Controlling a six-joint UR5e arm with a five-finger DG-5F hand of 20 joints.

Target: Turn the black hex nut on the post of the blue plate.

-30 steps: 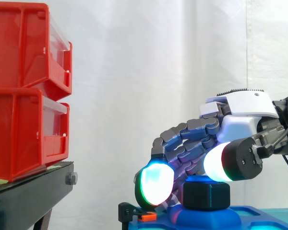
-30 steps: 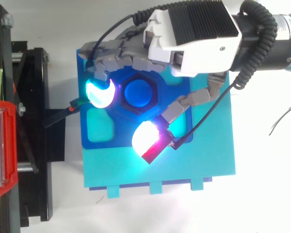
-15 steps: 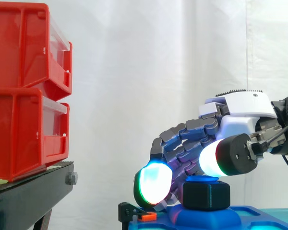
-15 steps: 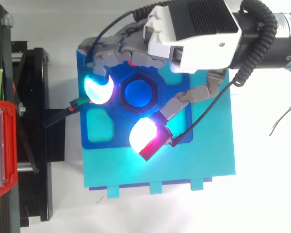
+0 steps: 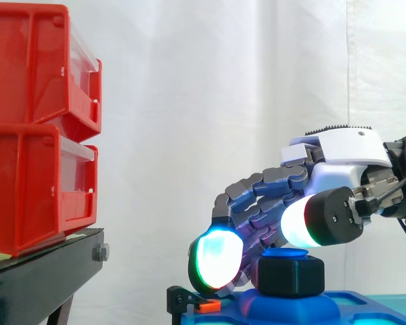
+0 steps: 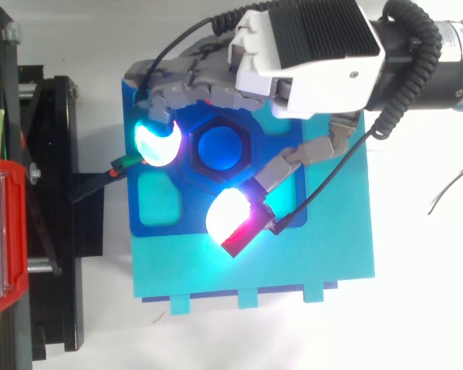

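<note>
Turning well needs firm contact: hand [image 6: 309, 54] curls around black hex nut [image 5: 291, 274] on blue plate's [image 6: 163, 225] central post [image 6: 220, 146]. Press glowing pads [image 6: 158, 142] onto opposite flats and rotate level.

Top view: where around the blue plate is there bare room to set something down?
Bare: the turquoise base between the blue plate and its notched edge; the white table right of it. Crowded: the black hex nut, with the hand curved around it.

Findings: the hand's [image 6: 309, 54] thumb pad [image 5: 298, 223] is holding still near the nut [image 5: 291, 276]; the opposite fingertip [image 6: 156, 142] is holding still too.
</note>
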